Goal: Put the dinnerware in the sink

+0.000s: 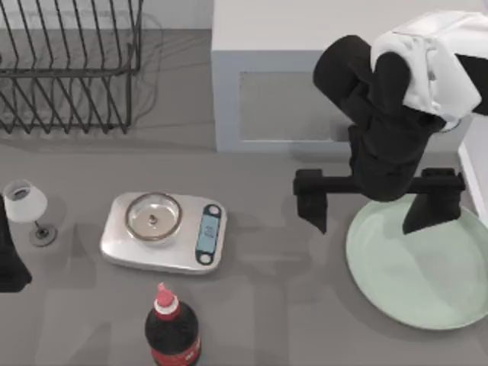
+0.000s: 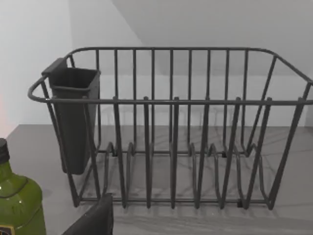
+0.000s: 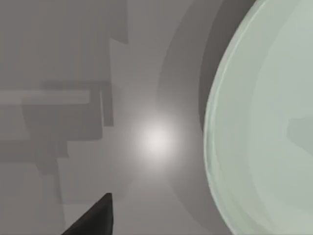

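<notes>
Right gripper (image 1: 374,210): I had it hanging over the right side of the table with its two dark fingers spread wide and nothing between them; one finger (image 1: 313,204) was over bare tabletop, the other over the plate's far edge.
Plate (image 1: 415,267): the pale mint-green dish lay flat on the table (image 1: 290,305) at the right, just below my right gripper; in the right wrist view its raised rim (image 3: 215,147) curved past grey tabletop.
Sink (image 1: 474,171): I saw a thin white strip of rim at the right edge, just beside the plate.
Microwave (image 1: 267,91): grey-white box behind my right arm.
Kitchen scale (image 1: 164,232): mid-table, well left of the plate, steel pan on top.
Cola bottle (image 1: 172,328): near the front edge, below the scale.
Wine glass (image 1: 27,207): far left, upright.
Left arm (image 1: 9,259): parked at the left edge, near the glass.
Dish rack (image 2: 171,132): dark wire, holding a cutlery cup (image 2: 73,117), back left.
Green bottle (image 2: 17,200): beside the rack in the left wrist view.
</notes>
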